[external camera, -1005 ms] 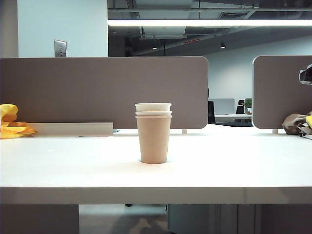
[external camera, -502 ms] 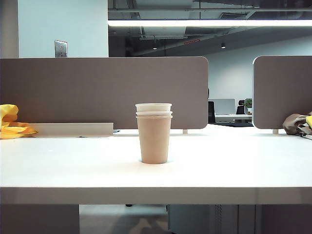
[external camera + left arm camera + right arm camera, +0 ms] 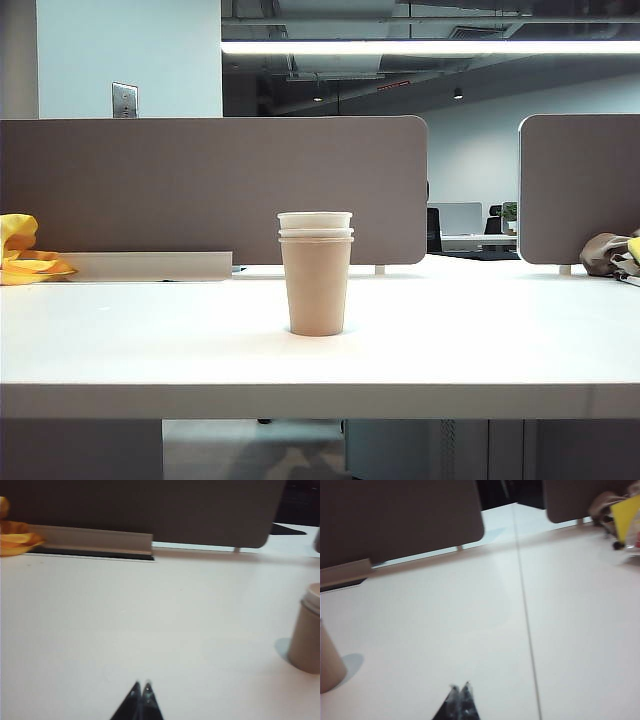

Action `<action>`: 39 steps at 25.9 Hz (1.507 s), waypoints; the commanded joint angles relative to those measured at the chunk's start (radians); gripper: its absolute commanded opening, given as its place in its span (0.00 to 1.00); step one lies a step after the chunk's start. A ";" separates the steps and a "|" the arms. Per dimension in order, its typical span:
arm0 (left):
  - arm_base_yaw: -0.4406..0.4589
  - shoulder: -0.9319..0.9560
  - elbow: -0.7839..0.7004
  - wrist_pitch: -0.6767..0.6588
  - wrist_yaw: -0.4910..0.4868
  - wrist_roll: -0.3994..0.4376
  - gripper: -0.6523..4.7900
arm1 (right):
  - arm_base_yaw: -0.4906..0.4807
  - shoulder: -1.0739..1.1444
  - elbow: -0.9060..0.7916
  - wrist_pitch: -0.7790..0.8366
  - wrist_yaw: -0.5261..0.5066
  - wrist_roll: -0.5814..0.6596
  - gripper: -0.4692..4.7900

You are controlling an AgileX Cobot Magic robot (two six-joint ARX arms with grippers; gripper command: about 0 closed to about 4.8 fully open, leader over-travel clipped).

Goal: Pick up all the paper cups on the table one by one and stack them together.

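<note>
We see the paper cups (image 3: 316,275) nested in one upright stack, beige outermost, mid-bench (image 3: 150,350) near its front edge. The left gripper (image 3: 140,692) and right gripper (image 3: 459,692) hover over bare bench, jaws pressed together, holding nothing.

No legible text anywhere.
</note>
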 commanded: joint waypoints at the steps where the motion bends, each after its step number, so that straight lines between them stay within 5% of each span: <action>1: 0.029 0.000 0.003 0.011 0.003 0.000 0.11 | -0.025 0.001 -0.007 0.012 -0.001 0.000 0.07; 21: 0.031 0.000 0.004 0.015 0.003 0.001 0.11 | -0.033 0.001 -0.006 0.018 0.002 -0.007 0.07; 29: 0.031 0.000 0.004 0.023 -0.008 0.008 0.11 | -0.032 0.001 -0.006 -0.069 -0.026 -0.320 0.07; 39: 0.032 0.000 0.004 0.024 -0.041 0.142 0.11 | -0.032 0.001 -0.006 -0.064 -0.025 -0.325 0.07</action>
